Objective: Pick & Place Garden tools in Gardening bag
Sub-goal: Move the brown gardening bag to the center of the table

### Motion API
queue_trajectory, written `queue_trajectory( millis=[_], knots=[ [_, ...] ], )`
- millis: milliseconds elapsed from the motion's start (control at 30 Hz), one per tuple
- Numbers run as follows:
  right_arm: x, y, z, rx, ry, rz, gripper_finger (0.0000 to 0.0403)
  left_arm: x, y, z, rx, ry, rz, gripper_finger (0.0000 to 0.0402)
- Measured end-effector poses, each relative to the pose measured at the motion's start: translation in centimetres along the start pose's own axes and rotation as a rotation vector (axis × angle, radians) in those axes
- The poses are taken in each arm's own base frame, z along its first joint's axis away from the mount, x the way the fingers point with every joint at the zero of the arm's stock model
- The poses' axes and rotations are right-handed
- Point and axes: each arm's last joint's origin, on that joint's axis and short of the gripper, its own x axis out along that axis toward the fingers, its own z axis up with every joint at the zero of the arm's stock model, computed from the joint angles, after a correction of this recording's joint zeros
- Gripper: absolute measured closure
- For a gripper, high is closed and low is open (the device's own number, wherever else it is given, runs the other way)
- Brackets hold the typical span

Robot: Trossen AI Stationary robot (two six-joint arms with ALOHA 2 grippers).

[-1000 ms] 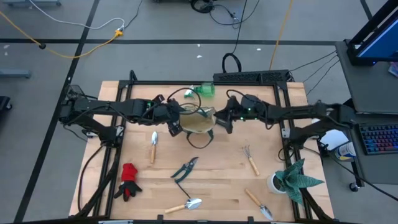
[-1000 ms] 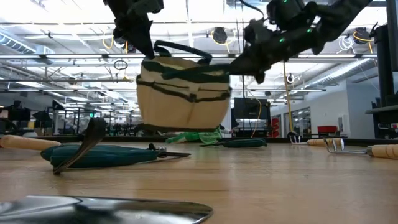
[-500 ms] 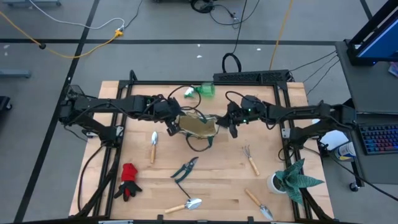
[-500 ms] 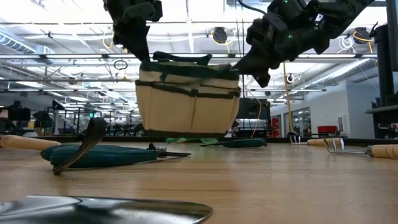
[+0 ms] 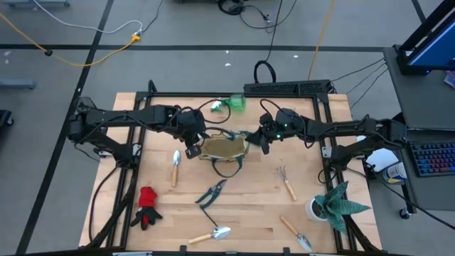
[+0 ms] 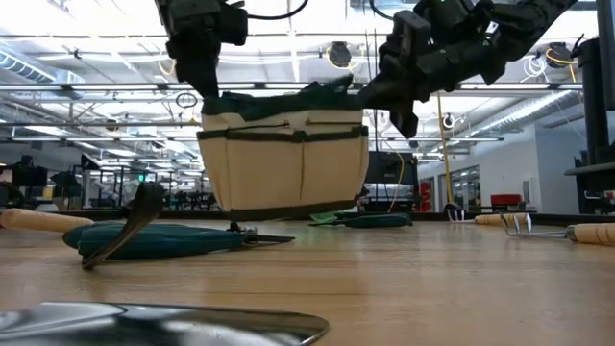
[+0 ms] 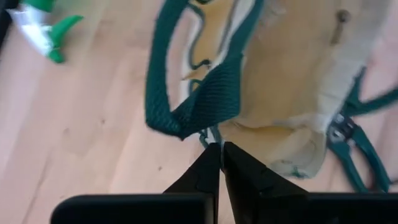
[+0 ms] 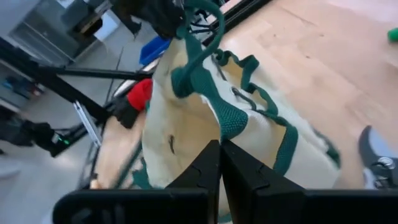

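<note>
The cream-and-green gardening bag (image 5: pixel 224 147) hangs upright at the table's middle between my two grippers, pockets toward the near edge (image 6: pixel 285 159). My left gripper (image 5: pixel 193 142) is shut on its left end and my right gripper (image 5: pixel 254 139) on its right end. Whether the bag's bottom touches the table, I cannot tell. On the table lie a trowel (image 5: pixel 175 167), green-handled shears (image 5: pixel 212 192), a red glove (image 5: pixel 147 206), a second trowel (image 5: pixel 213 233), a fork-rake (image 5: pixel 286 183), a third trowel (image 5: pixel 295 233) and the green spray bottle (image 5: pixel 231 103). My left gripper pinches the green-bound rim (image 7: pixel 210 134) at the bag's left end between its two fingers, coming steeply from above. The bag hangs below it, and a green handle loop (image 7: pixel 180 112) sags beside the fingers. My right gripper pinches the green webbing of the rim (image 8: pixel 230 127) at the bag's right end between its two fingers, reaching nearly level from the table's right. The bag's top edge runs level between the two holds.
A spiky green plant in a white pot (image 5: pixel 330 205) stands at the near right corner. Black frame rails (image 5: pixel 284 87) run along the table's far edge. Bare wood (image 5: pixel 249 213) lies near the bag, between the shears and the fork-rake.
Both wrists have rolled, and the bag has turned from tilted to level. Its left end has come down, its bottom has sunk toward the table, and it is stretched wider between the grippers. Both grippers stay shut on the rim.
</note>
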Motion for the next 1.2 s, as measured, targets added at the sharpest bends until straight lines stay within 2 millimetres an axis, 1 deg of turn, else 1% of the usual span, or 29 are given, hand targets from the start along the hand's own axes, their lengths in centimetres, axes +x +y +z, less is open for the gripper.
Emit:
queue_trajectory(
  millis=[167, 400, 500, 633, 733, 867, 967, 1200],
  knots=[
    [0.2, 0.8, -0.1, 0.07, 0.003, 0.053, 0.0396, 0.0, 0.2, -0.2, 0.022, 0.04, -0.064, 0.0397],
    [0.7, 1.8, -1.1, 0.216, 0.055, 0.08, 0.0398, 0.0, 0.7, -0.4, 0.006, 0.063, -0.056, 0.0376],
    [0.8, 2.3, -1.3, 0.225, 0.067, 0.092, 0.04, 0.0, 0.8, -0.6, 0.004, 0.088, -0.086, 0.0381],
    [0.9, 2.7, -1.6, 0.215, 0.08, 0.105, 0.0399, 0.0, 0.7, -0.7, -0.018, 0.097, -0.098, 0.0397],
    [1.6, 2.9, -2.3, 0.217, 0.113, 0.109, 0.0399, -0.1, 0.8, -1.0, -0.064, 0.132, -0.09, 0.0395],
    [2.4, 2.8, -3.2, 0.219, 0.149, 0.103, 0.0401, -0.1, 0.9, -1.1, -0.048, 0.136, -0.053, 0.0376],
    [2.7, 2.0, -3.5, 0.223, 0.167, 0.071, 0.0396, -0.1, 1.0, -1.0, -0.007, 0.118, -0.009, 0.037],
    [2.6, 0.5, -2.7, 0.183, 0.133, 0.03, 0.0371, -0.1, 1.5, -0.9, 0.016, 0.095, 0.144, 0.0371]
  ],
)
